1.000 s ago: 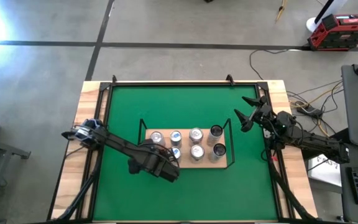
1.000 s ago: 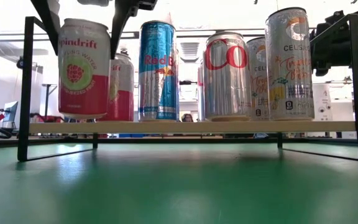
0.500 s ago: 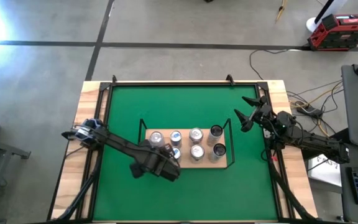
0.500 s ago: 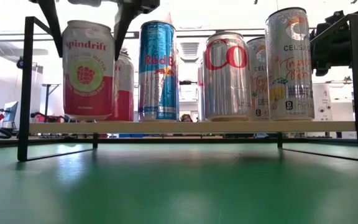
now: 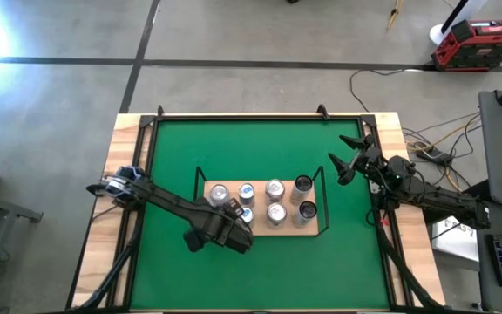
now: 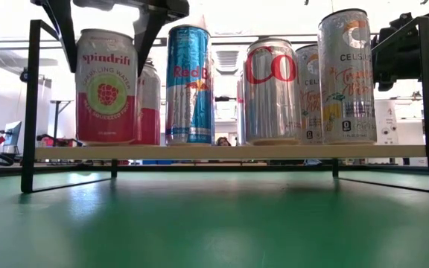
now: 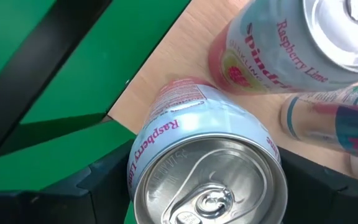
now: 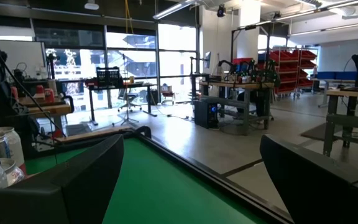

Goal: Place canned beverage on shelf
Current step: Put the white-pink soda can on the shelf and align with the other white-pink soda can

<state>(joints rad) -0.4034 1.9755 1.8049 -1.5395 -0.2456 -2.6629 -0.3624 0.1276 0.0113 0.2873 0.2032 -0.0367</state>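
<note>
A pink-and-white Spindrift can (image 6: 106,85) stands upright at the near left corner of the shelf (image 6: 274,152), a light-wood board with a black wire rail. My left gripper (image 6: 106,59) reaches down over the can and is shut on it. Seen from above, the gripper (image 5: 227,225) hides the can. In the left wrist view the can's silver top (image 7: 210,180) fills the space between the fingers. My right gripper (image 5: 347,157) waits open near the table's far right, holding nothing. My left gripper pinches the Spindrift can between its two fingers, one (image 6: 67,45) on each side of the upper wall (image 6: 84,45), just below the rim. The fingers come from above, pointing steeply down. The can is upright, and its base appears to rest on the board.
Several other cans stand on the shelf: a second Spindrift (image 7: 272,59) right behind the held one, a Red Bull (image 6: 188,85) beside it, a Coke (image 6: 272,91) and Celsius cans (image 6: 346,78). The rail post (image 6: 30,104) stands close to the can's left. Green felt (image 5: 260,148) surrounds the shelf.
My left gripper has rolled about its downward-pointing line while staying in place. The Spindrift can has turned with it about its upright axis, so its label now faces the near edge. The can's slight tilt has straightened, and it has come down a little toward the board.
</note>
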